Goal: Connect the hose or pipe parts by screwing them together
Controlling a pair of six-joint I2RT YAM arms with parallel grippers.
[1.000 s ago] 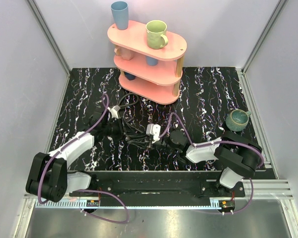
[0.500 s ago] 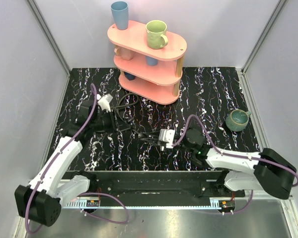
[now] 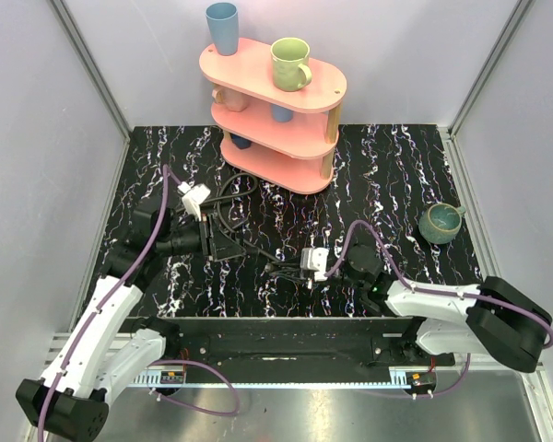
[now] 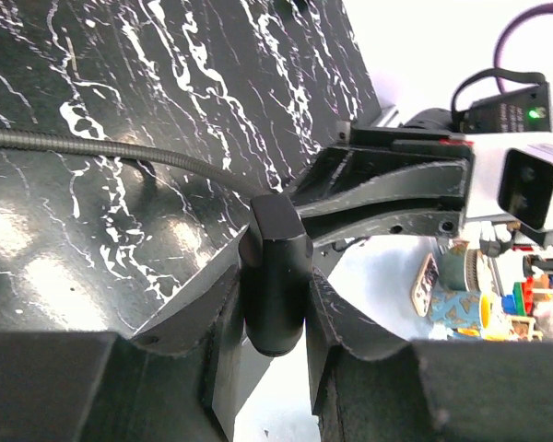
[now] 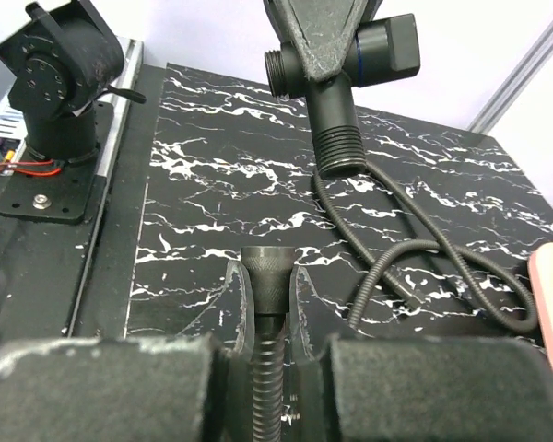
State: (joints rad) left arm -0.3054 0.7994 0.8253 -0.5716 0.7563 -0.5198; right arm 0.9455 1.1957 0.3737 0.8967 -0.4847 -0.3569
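My left gripper point(image 3: 223, 247) is shut on a black cylindrical fitting point(image 4: 276, 276). My right gripper point(image 3: 278, 270) is shut on the knurled nut point(image 5: 270, 267) at the end of a ribbed hose length point(image 5: 267, 387). In the right wrist view the left gripper's fitting hangs above and beyond the nut with its threaded end point(image 5: 339, 145) pointing down, and a clear gap lies between the two. More hose lies looped point(image 3: 232, 195) behind both grippers.
A pink three-tier shelf point(image 3: 258, 69) with cups stands at the back centre. A dark green mug point(image 3: 440, 222) sits at the right edge of the surface. Loose hose coils point(image 5: 424, 267) lie on the surface left of my right gripper. Metal frame posts border both sides.
The right arm has unfolded from its tucked pose, its wrist shifting right and nearer. The left arm stretched forward, its gripper easing toward the right one. Both grips are unchanged.
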